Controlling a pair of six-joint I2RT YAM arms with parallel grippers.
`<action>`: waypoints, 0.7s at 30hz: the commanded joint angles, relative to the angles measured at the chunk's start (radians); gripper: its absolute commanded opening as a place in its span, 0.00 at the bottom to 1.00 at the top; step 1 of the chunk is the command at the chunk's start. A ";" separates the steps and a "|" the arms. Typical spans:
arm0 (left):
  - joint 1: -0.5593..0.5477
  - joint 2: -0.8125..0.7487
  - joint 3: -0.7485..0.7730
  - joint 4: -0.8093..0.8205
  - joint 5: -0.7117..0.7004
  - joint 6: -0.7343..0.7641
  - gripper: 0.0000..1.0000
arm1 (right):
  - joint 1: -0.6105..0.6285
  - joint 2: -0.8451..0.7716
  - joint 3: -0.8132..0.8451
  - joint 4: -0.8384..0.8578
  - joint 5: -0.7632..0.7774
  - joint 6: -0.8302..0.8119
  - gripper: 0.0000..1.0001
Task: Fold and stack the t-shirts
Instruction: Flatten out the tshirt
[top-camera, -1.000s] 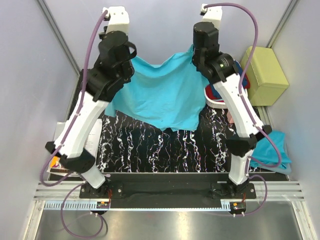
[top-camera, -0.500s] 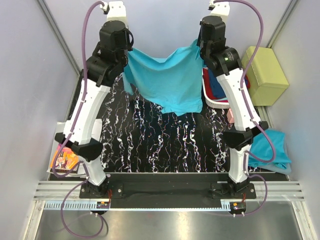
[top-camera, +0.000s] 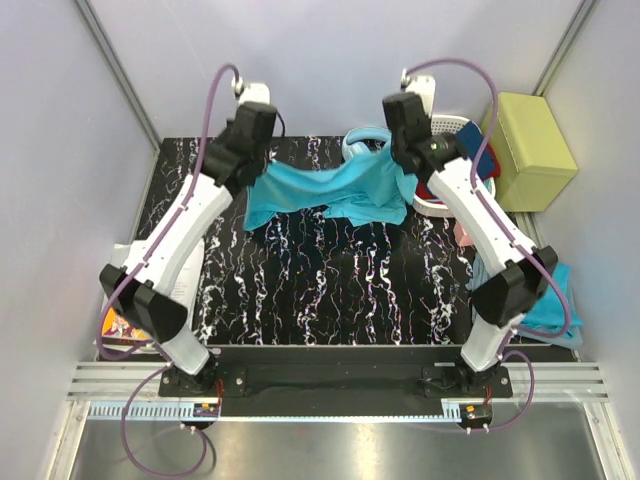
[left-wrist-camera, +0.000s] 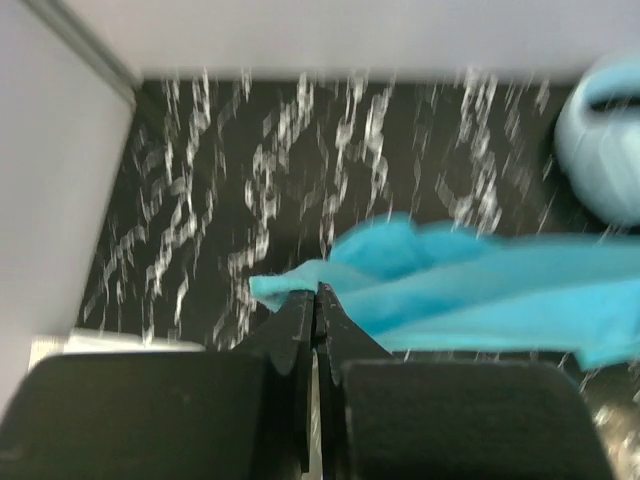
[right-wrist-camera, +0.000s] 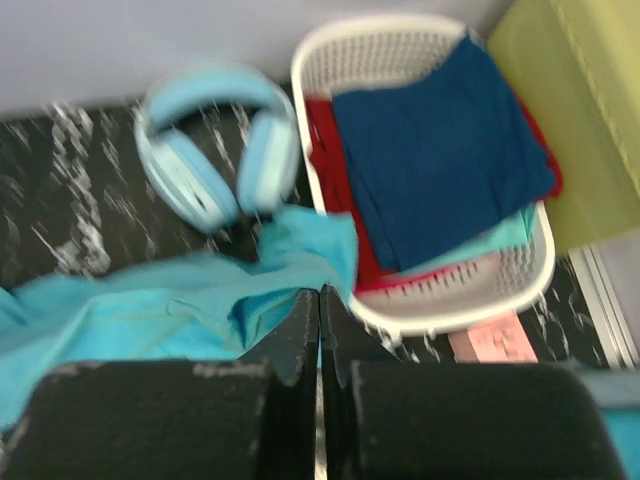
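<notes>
**Shallow pinches and close neighbours: slip and snag are the risks**

The jaws of the left gripper (left-wrist-camera: 316, 292) are pressed together on a narrow fold at the edge of the turquoise-blue short-sleeved t-shirt (left-wrist-camera: 480, 290) of thin soft cloth. Only a small tip of cloth is seen past the fingertips. The jaws of the right gripper (right-wrist-camera: 320, 292) are likewise closed on the opposite edge of the same garment.

In the top view the t-shirt is strung between the two grippers at the 12 o'clock end of the black, white-veined table mat (top-camera: 330, 290). Its middle is sagged and bunched on the mat rather than spread flat.

A slip is judged the first risk. So little cloth is held on the left that a sideways pull could draw the edge out, and the garment would drop in a heap.

A crooked fold is the second risk, since creases already in the bunched middle would be trapped if the cloth is laid down as it hangs.

Just beyond the right gripper, at 12 to 1 o'clock, pale blue padded headphones (right-wrist-camera: 215, 150) are touched by the cloth. At 2 o'clock stands a white perforated plastic basket (right-wrist-camera: 450, 300) of folded clothes. Either could be dragged or snagged by a sweep of the hem.

A second turquoise shirt (top-camera: 555, 300) lies at 4 o'clock.
</notes>
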 joint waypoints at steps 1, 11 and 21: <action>-0.074 -0.182 -0.237 0.052 -0.028 -0.109 0.00 | 0.038 -0.230 -0.268 0.078 0.011 0.099 0.00; -0.266 -0.428 -0.566 -0.023 -0.112 -0.292 0.00 | 0.211 -0.401 -0.578 -0.052 0.063 0.293 0.00; -0.358 -0.503 -0.753 -0.193 -0.044 -0.513 0.00 | 0.289 -0.483 -0.721 -0.227 0.033 0.459 0.00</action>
